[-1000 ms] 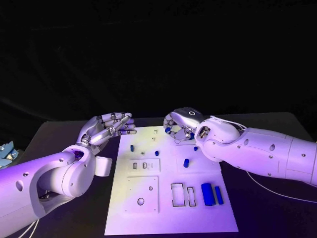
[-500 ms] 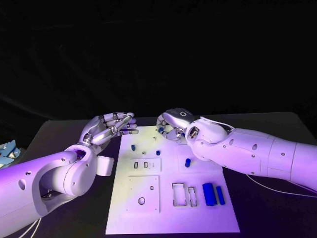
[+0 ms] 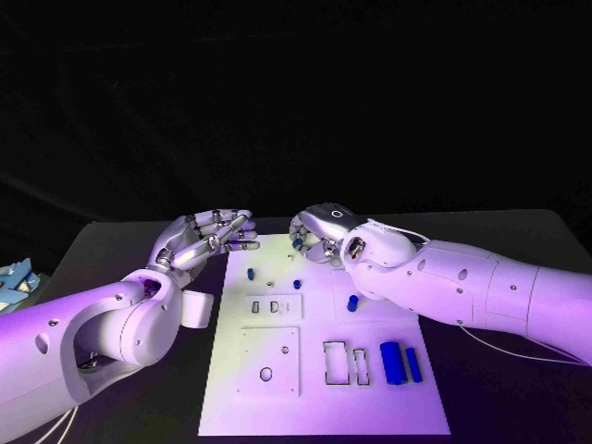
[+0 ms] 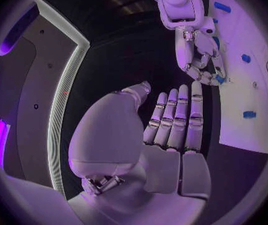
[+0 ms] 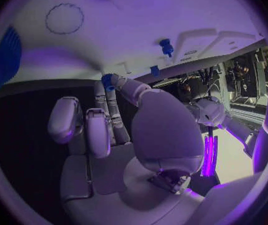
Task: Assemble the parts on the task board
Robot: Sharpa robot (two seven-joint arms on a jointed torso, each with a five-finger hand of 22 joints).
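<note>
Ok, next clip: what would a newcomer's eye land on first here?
Two silver hands nearly meet over the far end of the white task board. The right hand pinches a small blue part in its fingertips, while the left hand hovers empty at the board's far left corner. Two blue bars lie near the board's right edge.

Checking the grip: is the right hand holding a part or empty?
Holding: right hand pinches a small blue part at its fingertips.

The task board (image 3: 316, 407) was white, lying on a black counter (image 3: 510, 388). Small blue parts (image 3: 392, 363) sat across its far half. Both arms were white, the left hand (image 3: 205, 237) and right hand (image 3: 320, 236) silver.
</note>
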